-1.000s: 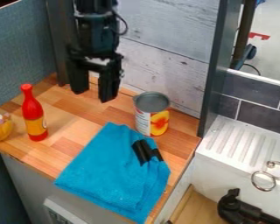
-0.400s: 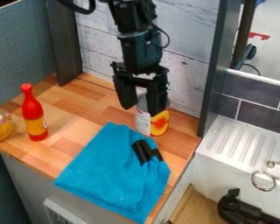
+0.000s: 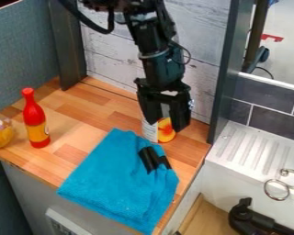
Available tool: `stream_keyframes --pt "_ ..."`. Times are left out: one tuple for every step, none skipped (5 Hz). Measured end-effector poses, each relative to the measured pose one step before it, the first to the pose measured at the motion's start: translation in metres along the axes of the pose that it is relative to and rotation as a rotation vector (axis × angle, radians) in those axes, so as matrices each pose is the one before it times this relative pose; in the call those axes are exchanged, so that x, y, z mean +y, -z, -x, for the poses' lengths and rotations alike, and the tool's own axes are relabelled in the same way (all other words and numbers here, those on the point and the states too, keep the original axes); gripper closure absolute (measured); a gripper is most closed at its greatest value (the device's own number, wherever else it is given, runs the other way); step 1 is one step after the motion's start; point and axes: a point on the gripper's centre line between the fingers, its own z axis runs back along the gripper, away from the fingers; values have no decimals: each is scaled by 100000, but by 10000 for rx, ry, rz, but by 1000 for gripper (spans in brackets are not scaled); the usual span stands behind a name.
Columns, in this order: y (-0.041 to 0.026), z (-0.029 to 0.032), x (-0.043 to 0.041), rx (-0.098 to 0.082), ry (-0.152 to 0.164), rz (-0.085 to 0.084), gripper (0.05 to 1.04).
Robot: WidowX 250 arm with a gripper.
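Presently we see the hand (image 3: 166, 125) hanging over the far part of the wooden table (image 3: 82, 110), with its two fingers pointing down and standing well apart, so it is open. We notice nothing clamped in it. Just at the fingers, and partly behind them, the can (image 3: 150, 131) is standing upright on the table; its top is hidden by the hand, and we cannot tell if they are touching. On its white label we can see a round orange and yellow picture. Nearer to us than the can lies the blue cloth (image 3: 119, 179), folded and a little wrinkled, and black strips (image 3: 152, 158) are lying on its upper right part. Farther to the left, the red bottle (image 3: 36, 117) is standing upright, and it has a yellow label. Beside it, at the left edge, we find a rounded yellow thing (image 3: 0, 137) with something pale and purplish on top. Behind the table is a wall of whitish planks (image 3: 205, 78). To the right of the table we see a white sink (image 3: 254, 149) with a ridged top, two metal rings (image 3: 277, 189) and, lower down, a black object (image 3: 251, 220).
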Motion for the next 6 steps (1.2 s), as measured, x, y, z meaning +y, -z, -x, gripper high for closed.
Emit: stream_keyframes --pt "421 -865 -320 -505 48 -26 83" --pt "1080 -435 -522 -42 -48 -47 83" --pt "430 -657 4 -108 88 107 83" --pt "577 -607 355 -89 -229 -10 83" --pt "447 -859 381 -262 -278 -94 83" --pt "819 -600 259 -375 -499 333 83"
